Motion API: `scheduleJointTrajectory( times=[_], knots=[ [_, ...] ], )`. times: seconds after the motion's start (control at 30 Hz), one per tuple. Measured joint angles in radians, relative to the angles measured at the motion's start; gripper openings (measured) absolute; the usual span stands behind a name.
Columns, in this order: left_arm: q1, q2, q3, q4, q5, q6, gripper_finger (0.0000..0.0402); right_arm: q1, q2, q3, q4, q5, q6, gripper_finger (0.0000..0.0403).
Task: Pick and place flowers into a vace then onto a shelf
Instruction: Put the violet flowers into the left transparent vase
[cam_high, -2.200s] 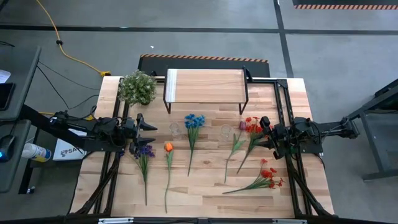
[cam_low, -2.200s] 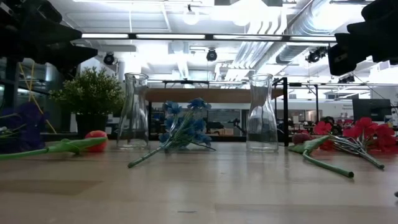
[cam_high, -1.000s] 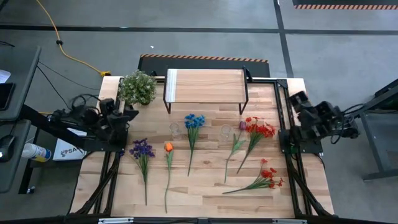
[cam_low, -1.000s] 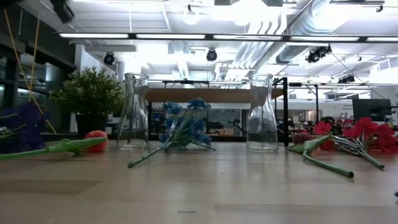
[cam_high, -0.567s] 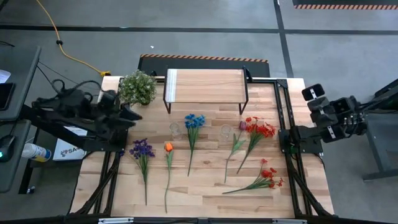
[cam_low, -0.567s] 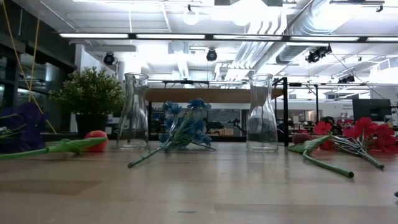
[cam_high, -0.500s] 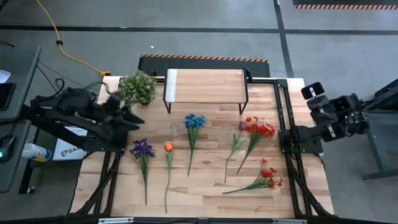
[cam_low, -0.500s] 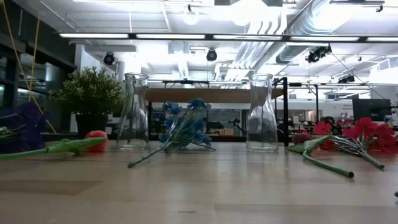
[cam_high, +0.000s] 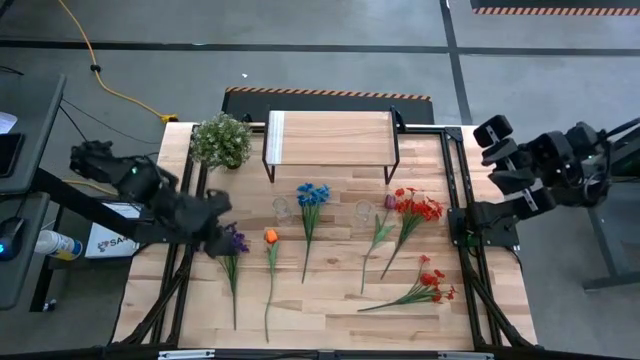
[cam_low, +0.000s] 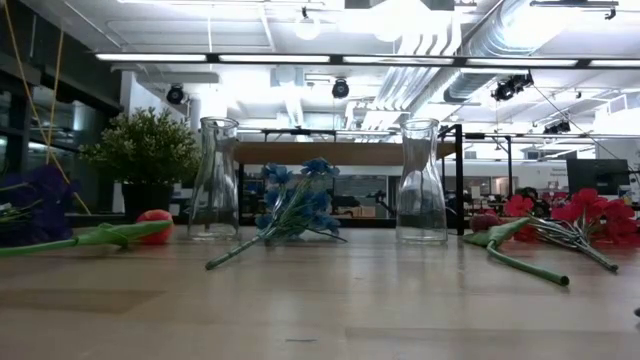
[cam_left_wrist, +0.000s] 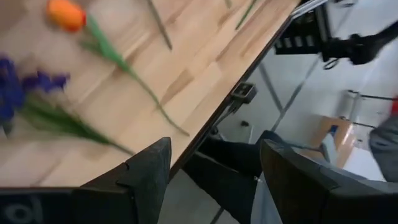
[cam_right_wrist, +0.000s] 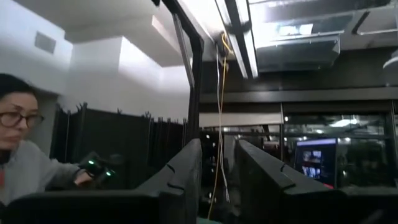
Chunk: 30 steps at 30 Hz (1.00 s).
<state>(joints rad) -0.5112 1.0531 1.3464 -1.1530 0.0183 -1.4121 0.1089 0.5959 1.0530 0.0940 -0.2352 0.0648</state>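
Flowers (cam_high: 312, 196) with long green stems and artificial blooms are all lying flat on the wood-plank tabletop (cam_high: 330, 300), none yet in a vase or on the low light-wood shelf with thin black legs (cam_high: 330, 138) that is standing at the far edge. The left gripper (cam_left_wrist: 216, 149), drawn back beside the bushy pale-green potted plant (cam_high: 221, 140) a second ago, is now swinging well above the table near the purple flower (cam_high: 237, 243), its fingers spread wide and holding nothing; it is probably beginning the first pick. The right gripper (cam_right_wrist: 219, 149) is lifting away past the table's right edge, its fingers keeping a narrow gap with nothing between them. Six flowers are showing: one purple, one orange, one blue, one dark maroon and two red sprays. Two clear glass vases (cam_low: 214, 180) are standing empty between them, with one shelf and one potted plant behind.
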Motion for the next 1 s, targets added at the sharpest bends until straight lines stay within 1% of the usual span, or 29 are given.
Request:
scheduleJointTrajectory(
  times=[0.13, 0.23, 0.33, 0.53, 0.63, 0.73, 0.83, 1.0],
  knots=[
    [-0.139, 0.059, 0.0, -0.002, -0.098, -0.175, 0.0278, 0.0, 0.044, 0.078, -0.065, 0.0, -0.031, 0.0094],
    [-0.235, 0.101, 0.0, -0.005, -0.182, -0.292, 0.0278, 0.0, 0.066, 0.114, -0.076, 0.0, -0.046, 0.0094],
    [-0.314, 0.143, 0.0, -0.033, -0.206, -0.411, 0.0278, 0.0, 0.08, 0.133, -0.075, 0.0, -0.047, 0.0094],
    [-0.444, 0.222, 0.0, -0.13, -0.188, -0.667, 0.0278, 0.0, 0.083, 0.137, -0.079, 0.049, -0.049, 0.0094],
    [-0.482, 0.247, 0.0, -0.139, -0.193, -0.764, 0.0278, 0.0, 0.083, 0.137, -0.084, 0.069, -0.055, 0.0094],
    [-0.503, 0.27, 0.0, -0.135, -0.232, -0.849, 0.0278, 0.0, 0.084, 0.137, -0.089, 0.069, -0.072, 0.0094],
    [-0.504, 0.307, 0.0, -0.126, -0.276, -0.922, 0.0278, 0.0, 0.084, 0.137, -0.09, 0.068, -0.068, 0.0094],
    [-0.493, 0.385, 0.0, -0.118, -0.278, -1.033, 0.0278, 0.0, 0.083, 0.137, -0.09, 0.06, -0.042, 0.0094]
  ],
)
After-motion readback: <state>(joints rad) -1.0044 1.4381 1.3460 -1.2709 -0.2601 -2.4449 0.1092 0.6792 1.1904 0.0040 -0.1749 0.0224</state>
